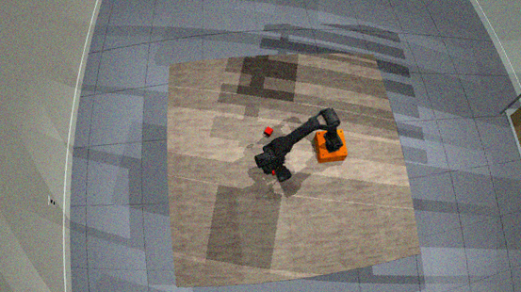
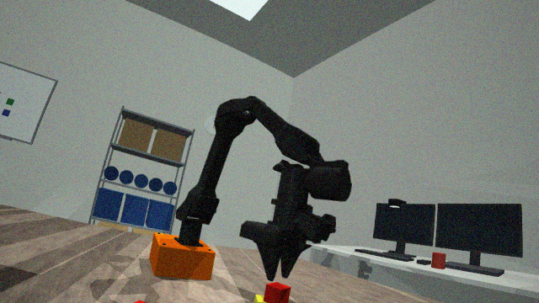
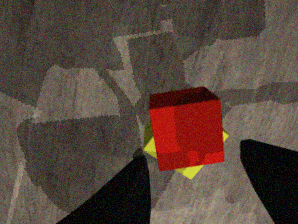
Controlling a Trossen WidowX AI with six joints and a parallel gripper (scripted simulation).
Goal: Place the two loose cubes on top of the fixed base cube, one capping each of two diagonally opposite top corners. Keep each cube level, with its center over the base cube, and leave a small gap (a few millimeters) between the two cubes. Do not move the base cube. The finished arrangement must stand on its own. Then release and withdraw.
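One red cube (image 2: pixel 277 293) (image 3: pixel 192 132) rests on the yellow base cube (image 2: pixel 258 299) (image 3: pixel 190 173), turned relative to it. In the wrist view, yellow corners show at its left, bottom and right. A bit of red cube (image 1: pixel 273 172) shows beside the arm in the top view. The other red cube (image 1: pixel 268 131) (image 2: pixel 140 301) lies apart on the table. My gripper (image 2: pixel 278 279) (image 3: pixel 193 157) is open and empty, with its fingertips just above the upper red cube, one to each side in the wrist view. The cubes' lower parts are cut off in the exterior view.
The arm stands on an orange box (image 1: pixel 323 156) (image 2: pixel 185 263). Its forearm (image 1: pixel 302 133) (image 2: pixel 295 140) reaches over the wooden table top (image 1: pixel 343 224). A desk with monitors (image 2: pixel 404 223) and a shelf rack (image 2: pixel 147 159) stand in the background.
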